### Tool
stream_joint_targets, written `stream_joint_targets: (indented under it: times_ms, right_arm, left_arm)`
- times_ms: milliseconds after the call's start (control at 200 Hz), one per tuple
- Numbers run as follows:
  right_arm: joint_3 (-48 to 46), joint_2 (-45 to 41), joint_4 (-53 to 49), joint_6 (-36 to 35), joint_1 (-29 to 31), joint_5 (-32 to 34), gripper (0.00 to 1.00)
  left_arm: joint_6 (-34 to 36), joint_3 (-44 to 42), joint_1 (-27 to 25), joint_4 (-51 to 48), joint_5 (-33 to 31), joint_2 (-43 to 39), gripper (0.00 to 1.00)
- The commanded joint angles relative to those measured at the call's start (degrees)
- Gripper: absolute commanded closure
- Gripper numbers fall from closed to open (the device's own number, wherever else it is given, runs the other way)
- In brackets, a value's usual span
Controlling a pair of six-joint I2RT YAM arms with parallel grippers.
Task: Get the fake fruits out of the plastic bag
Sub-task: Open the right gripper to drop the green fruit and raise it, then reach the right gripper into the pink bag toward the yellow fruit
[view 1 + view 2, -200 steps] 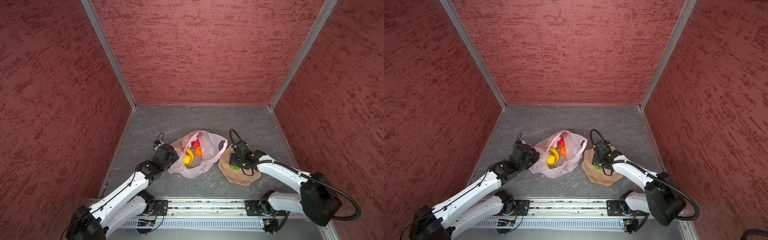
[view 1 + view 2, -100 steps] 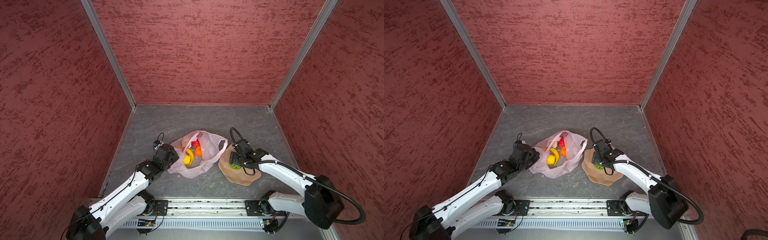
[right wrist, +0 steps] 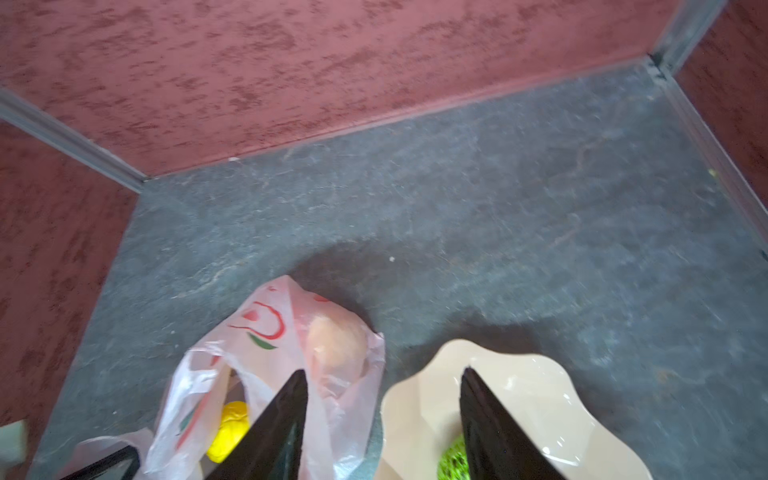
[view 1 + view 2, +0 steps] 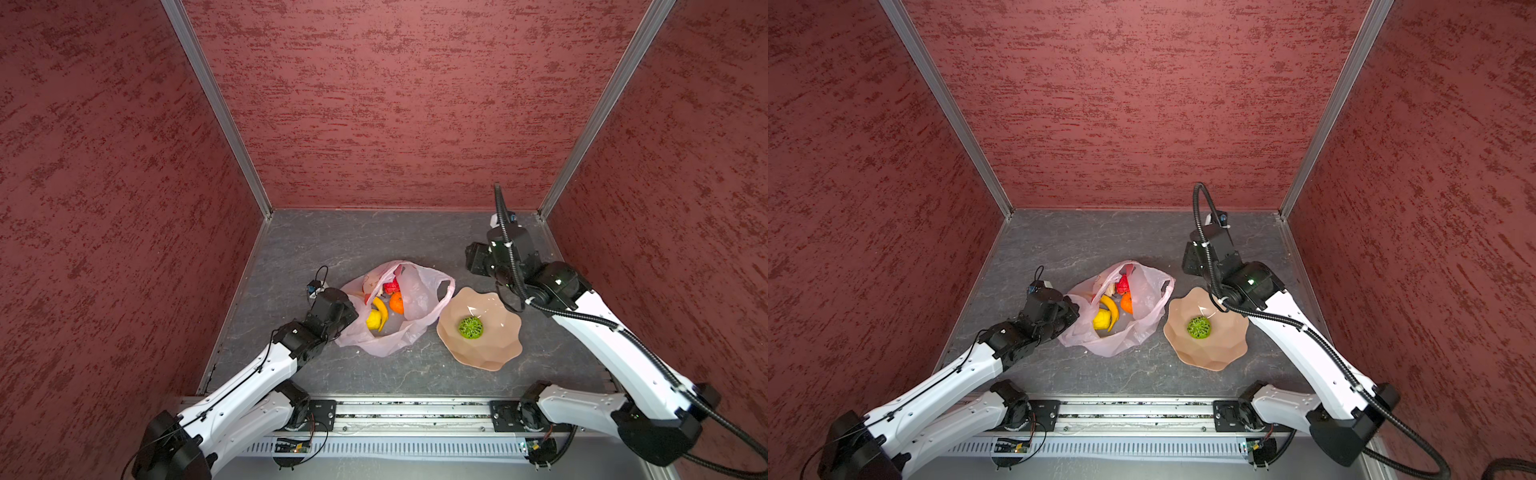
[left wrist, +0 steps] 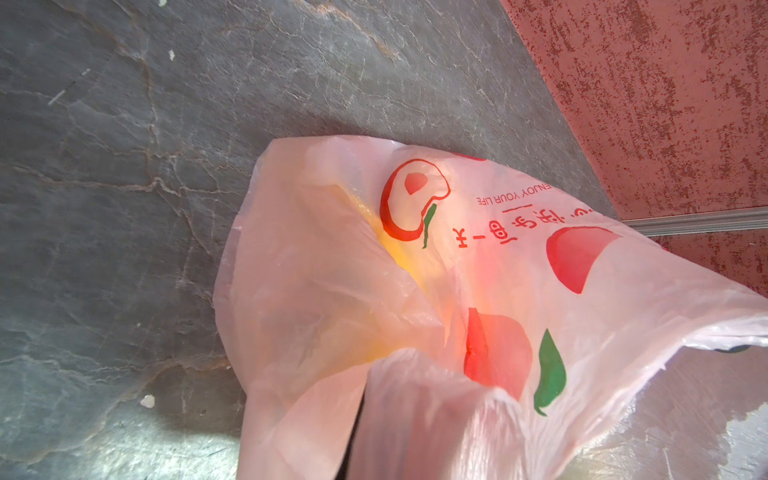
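— Where's the pale-pink crinkly plastic bag [image 4: 409, 299]?
— Centre of both top views. The left fingers [image 4: 348, 316] pinch its edge, buried under film in their wrist view.
— Right fingers [image 3: 282, 419]?
— Spread, empty. Only their wrist view shows that, and its lower edge cuts off the green lattice ball [image 3: 452, 461] in the tan wavy-edged dish [image 3: 540, 399].

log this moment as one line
left gripper: shut on plastic bag rim | right gripper: open, empty, raised near dish | green lattice ball: in dish | banana, lemon, orange, red ball: in plastic bag
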Motion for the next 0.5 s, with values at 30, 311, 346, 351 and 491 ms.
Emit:
stream_joint_targets:
  times_ms: [30, 311, 346, 351, 491]
  right_arm:
    - [6.6, 9.0, 5.2, -5.0, 8.5, -1.3, 0.46]
    - [11.9, 24.4, 9.2, -4.1, 16.2, -13.4, 0.55]
    - [10.3, 25.0, 10.2, -3.2, 16.3, -14.9, 0.56]
    - [10.1, 25.0, 10.4, -3.0, 16.4, -15.2, 0.56]
    - [5.0, 26.0, 12.6, -0.5, 17.2, -20.2, 0.60]
  left_arm:
    - [0.3, -0.3, -0.4, -0.2, -1.2, -0.1, 1.00]
    - [0.1, -0.5, -0.5, -3.0, -2.0, -0.7, 1.00]
    - [0.1, -0.3, -0.6, -3.8, -2.4, -0.9, 1.00]
    - [0.1, -0.3, -0.6, -4.0, -2.5, -1.0, 1.00]
    - [0.2, -0.2, -0.5, -6.8, -4.1, -2.2, 1.00]
